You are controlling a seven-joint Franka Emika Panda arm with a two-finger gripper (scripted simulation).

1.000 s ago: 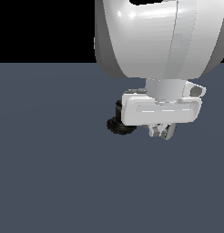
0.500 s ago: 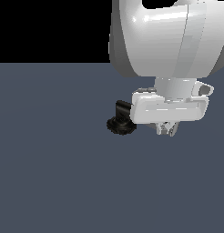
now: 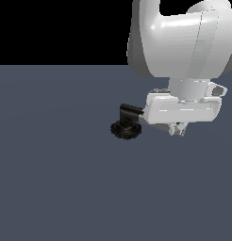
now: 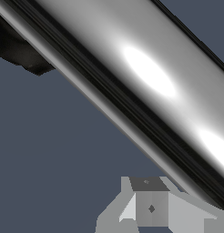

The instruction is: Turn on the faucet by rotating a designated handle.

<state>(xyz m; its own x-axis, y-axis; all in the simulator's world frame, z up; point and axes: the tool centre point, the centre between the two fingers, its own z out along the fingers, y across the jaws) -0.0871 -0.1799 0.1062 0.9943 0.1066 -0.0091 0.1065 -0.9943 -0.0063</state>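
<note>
Spreading across the lower part of the exterior view is a flat, slate-grey tabletop [image 3: 56, 179], bare of markings, and above its far edge the background is plain black. The faucet [image 3: 126, 123] stands on that surface near the middle of the view: a round, ribbed black base with a short black elbow rising from it and pointing toward the exterior view's right. The white arm [image 3: 179, 42] hangs down over it from above, and its end effector [image 3: 178, 130] sits just beside the elbow, hiding most of the grey bar that extends from it.

The wrist view supplies what the exterior view lacks. There the handle [image 4: 132, 77], a shiny silver-grey cylindrical bar with bright highlights, crosses the picture diagonally at very close range, and a dark piece of the faucet body shows in one corner. One grey fingertip [image 4: 150, 207] appears close to the bar; whether it touches is not clear. I cannot tell from either view whether the end effector is spread apart or clamped together.
</note>
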